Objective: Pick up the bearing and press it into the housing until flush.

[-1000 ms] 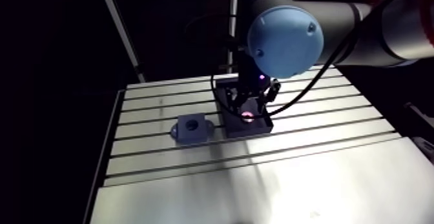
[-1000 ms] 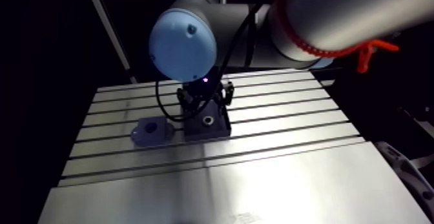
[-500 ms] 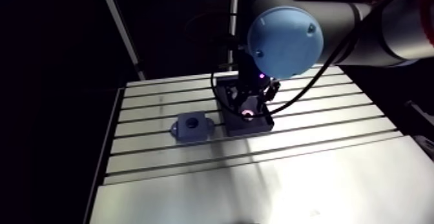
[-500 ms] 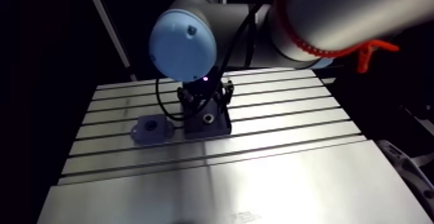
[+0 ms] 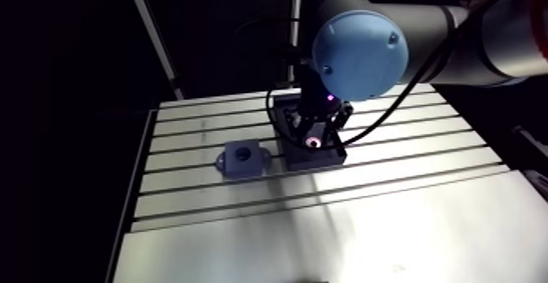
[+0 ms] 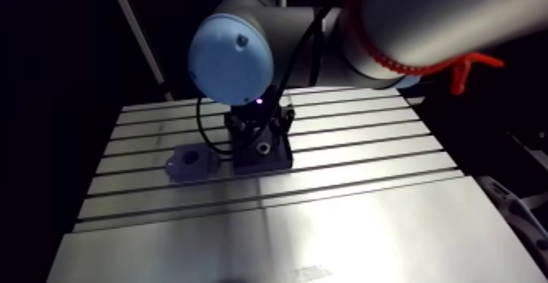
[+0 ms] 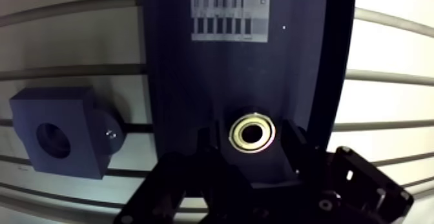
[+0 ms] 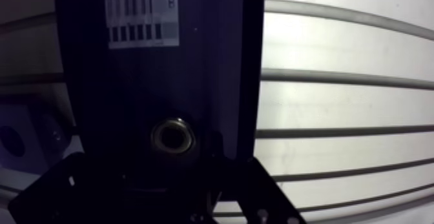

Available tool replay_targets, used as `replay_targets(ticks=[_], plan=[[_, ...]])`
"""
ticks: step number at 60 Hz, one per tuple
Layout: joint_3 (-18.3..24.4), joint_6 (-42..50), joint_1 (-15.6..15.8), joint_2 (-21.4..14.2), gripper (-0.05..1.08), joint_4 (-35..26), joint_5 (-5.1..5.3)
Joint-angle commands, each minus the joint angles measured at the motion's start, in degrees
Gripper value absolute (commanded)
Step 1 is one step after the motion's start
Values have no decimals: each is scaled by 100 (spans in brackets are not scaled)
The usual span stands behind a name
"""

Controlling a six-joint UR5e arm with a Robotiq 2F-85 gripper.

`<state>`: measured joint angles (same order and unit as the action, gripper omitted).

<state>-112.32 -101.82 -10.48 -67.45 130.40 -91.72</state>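
Since the earlier frames almost nothing had moved. The gripper (image 7: 254,136) stayed low over the same dark tray, and the bearing and the housing kept their places. The small shift of the whole arm view was the camera's own.

In the wrist view the gripper stood released. Its two dark fingers (image 7: 216,146) were spread with one on each side of the bearing (image 7: 237,133), and a thin dark gap seemed to separate each from the ring, so nothing was grasped.

The bearing lay flat in a round pocket of the tray (image 7: 194,78), directly between the fingers. Its bright ring faced up and its bore axis pointed straight up toward the wrist. Being round, it had no long axis in the plane of the desk.

The tray was a long dark plate whose long axis ran ahead of the gripper, crossing the slots of the desk (image 7: 71,46). At its far end it carried a white label (image 7: 229,15) of black bars.

Beside the tray, just apart from its edge, sat the housing (image 7: 71,110). It was a dark square block on the desk with its round bore open upward. A rounded ear with a small screw (image 7: 111,134) pointed toward the tray.
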Motion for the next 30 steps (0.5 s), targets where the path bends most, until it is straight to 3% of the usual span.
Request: replay_targets(ticks=[1, 30], plan=[[-5, 0, 2, 9, 41, 0, -8], [-14, 0, 10, 25, 48, 0, -34]])
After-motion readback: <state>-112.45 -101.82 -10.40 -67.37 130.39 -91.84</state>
